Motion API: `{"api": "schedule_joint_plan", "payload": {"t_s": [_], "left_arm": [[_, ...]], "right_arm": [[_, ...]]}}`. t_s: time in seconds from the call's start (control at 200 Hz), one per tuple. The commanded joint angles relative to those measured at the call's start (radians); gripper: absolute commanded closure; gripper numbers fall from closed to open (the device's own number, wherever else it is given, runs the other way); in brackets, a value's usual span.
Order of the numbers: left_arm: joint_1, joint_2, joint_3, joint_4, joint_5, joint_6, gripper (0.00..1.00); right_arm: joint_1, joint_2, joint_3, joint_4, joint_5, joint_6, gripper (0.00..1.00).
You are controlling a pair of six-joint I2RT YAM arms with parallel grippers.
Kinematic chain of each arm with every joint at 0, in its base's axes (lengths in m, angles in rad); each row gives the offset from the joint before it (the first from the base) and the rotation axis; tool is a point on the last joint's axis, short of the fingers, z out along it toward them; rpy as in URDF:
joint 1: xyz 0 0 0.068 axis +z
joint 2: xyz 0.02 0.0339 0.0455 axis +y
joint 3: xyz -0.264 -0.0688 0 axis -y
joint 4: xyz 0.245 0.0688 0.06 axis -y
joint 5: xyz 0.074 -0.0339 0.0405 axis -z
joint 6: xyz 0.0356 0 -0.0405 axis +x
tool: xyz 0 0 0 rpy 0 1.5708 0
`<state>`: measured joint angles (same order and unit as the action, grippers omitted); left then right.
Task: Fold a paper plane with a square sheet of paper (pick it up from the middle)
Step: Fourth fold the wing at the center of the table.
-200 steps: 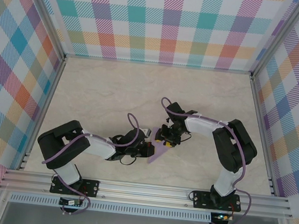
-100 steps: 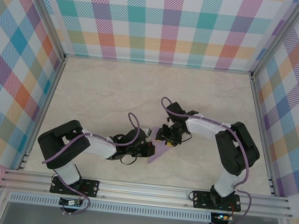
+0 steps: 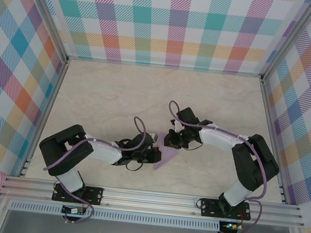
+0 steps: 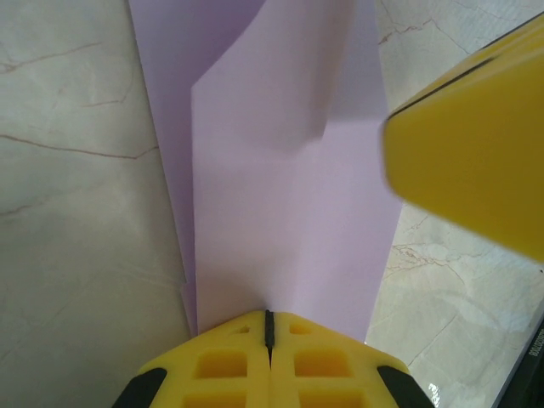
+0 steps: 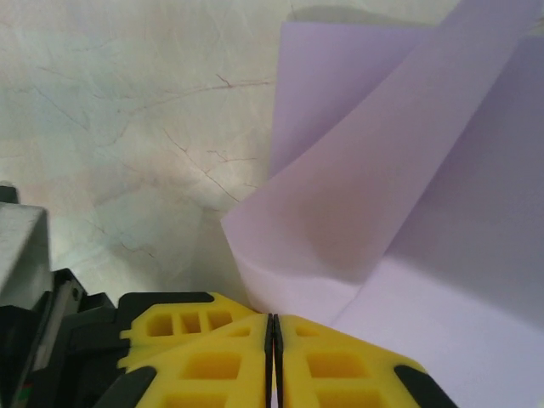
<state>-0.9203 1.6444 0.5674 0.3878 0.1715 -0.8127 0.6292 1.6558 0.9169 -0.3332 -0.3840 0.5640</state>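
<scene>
I read the left arm [image 3: 98,152] as lying low, forearm reaching right, with the left gripper [image 4: 269,319] pinched on the paper [image 4: 289,221] and its fingers [image 4: 221,365] meeting with no gap. The right arm [image 3: 226,138] is bent at the elbow, forearm reaching left, with the right gripper [image 5: 272,323] still closing near the paper's edge. From above I see both grippers just beside each other, tips facing.
</scene>
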Motion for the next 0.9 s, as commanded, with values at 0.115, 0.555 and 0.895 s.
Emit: {"api": "schedule_joint_plan", "payload": {"t_s": [0.115,0.555,0.895], "left_arm": [[0.000,0.004,-0.017,-0.165,-0.044,-0.026,1.00],[0.000,0.006,0.003,-0.235,-0.024,-0.016,1.00],[0.000,0.030,0.023,-0.379,0.011,0.001,1.00]], "right_arm": [[-0.005,0.040,-0.057,0.106,-0.106,-0.081,0.93],[-0.028,0.114,-0.028,0.098,-0.057,-0.148,0.93],[-0.141,0.170,0.048,0.101,0.038,-0.126,0.93]]}}
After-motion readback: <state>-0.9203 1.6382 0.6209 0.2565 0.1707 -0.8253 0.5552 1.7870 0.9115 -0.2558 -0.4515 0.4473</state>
